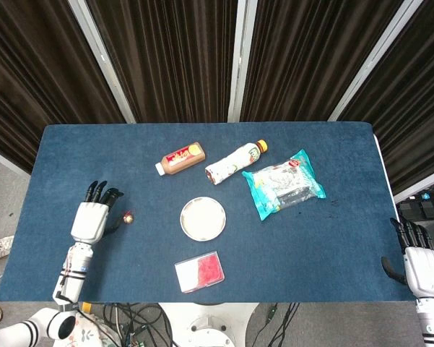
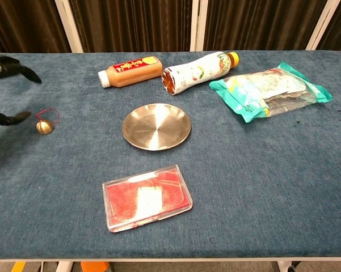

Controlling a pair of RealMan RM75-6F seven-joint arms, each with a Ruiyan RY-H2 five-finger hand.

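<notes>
Left hand point(image 1: 89, 220) sits over the table's point(image 1: 346, 238) left side, fingers spread apart and holding nothing; in the chest view only dark fingertips point(image 2: 17, 118) show at the left edge, so how wide the spread is comes mainly from the head view. Bell point(image 2: 43, 127), small and brass-coloured with a red loop, lies on the cloth just beside that hand, at about 3 o'clock from the palm in the head view, apart from the fingers, no contact that I can make out. Loop trails off the bell toward 12 o'clock in the chest view; the bell is too round to give a real long axis. Left hand is by far the nearer one: right hand point(image 1: 422, 267) rests off the table's lower right corner, well apart from everything, fingers seemingly apart and empty, though it is partly cut by the frame edge. From the bell, plate point(image 1: 203, 218) lies at 3 o'clock, near the table's middle. Red case point(image 1: 200, 272) lies at 6 o'clock from the plate. Brown bottle point(image 1: 180, 158) and white bottle point(image 1: 235, 162) lie on their sides at 12 o'clock from the plate, both slanting up to the right. Teal packet point(image 1: 284, 183) lies at 2 o'clock from the plate.
</notes>
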